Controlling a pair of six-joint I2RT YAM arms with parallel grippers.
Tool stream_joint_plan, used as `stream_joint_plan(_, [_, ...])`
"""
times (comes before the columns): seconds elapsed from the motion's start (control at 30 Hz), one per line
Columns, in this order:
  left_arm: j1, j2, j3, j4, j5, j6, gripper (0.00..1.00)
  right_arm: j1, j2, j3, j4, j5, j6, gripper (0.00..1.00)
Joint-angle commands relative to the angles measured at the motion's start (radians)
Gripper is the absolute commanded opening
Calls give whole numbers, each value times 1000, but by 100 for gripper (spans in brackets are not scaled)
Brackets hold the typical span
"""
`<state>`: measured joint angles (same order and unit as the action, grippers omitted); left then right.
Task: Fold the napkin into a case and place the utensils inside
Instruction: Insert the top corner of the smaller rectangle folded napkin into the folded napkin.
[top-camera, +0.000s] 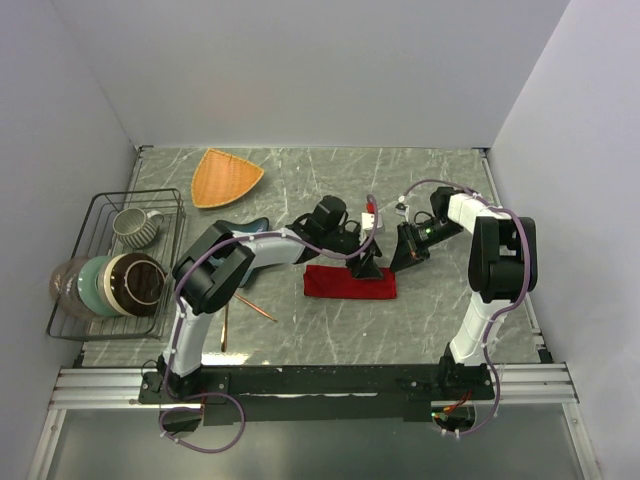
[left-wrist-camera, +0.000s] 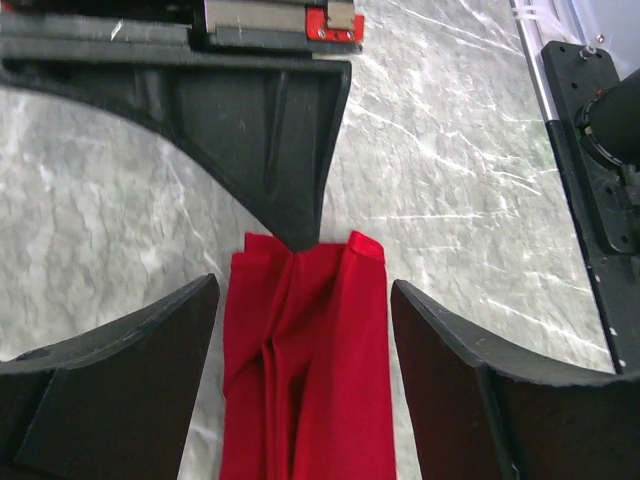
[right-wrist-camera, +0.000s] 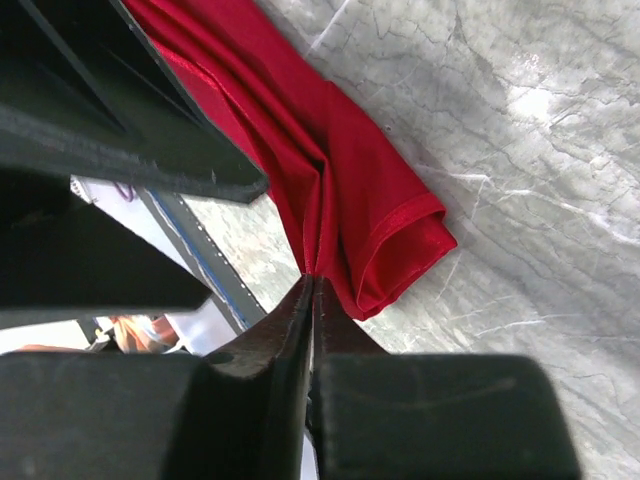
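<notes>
Counter (top-camera: 411, 176) first: the red napkin (top-camera: 349, 282) lies mid-counter between the two arms, already folded down to a narrow strip. Its long axis runs left to right across the top view, one short end pointing toward the right arm. The left tool (left-wrist-camera: 303, 290) stands open, straddling the strip near its end, while the right tool (right-wrist-camera: 312, 285) is pinched closed on a layer of cloth. The utensils (top-camera: 256, 308) lie well apart to the left, so loading looks undone.

Napkin (top-camera: 340, 283) plain bright red; table (top-camera: 420, 325) grey marbled, white veins; triangular plate (top-camera: 226, 177) orange; wire rack (top-camera: 137, 193) black.
</notes>
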<state>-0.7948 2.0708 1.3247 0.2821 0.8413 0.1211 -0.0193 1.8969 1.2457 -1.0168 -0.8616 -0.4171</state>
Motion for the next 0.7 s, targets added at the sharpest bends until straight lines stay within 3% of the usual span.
stream_joint_plan(0.0, [-15, 38, 68, -33, 28, 75, 76, 4, -1, 35, -32, -8, -37, 1])
stream_joint_plan(0.3, [-32, 66, 103, -133, 77, 150, 77, 4, -19, 24, -54, -33, -75, 0])
stream_joint_plan(0.67, [-49, 97, 134, -192, 42, 178, 72, 1, -30, 23, -69, -60, -103, 0])
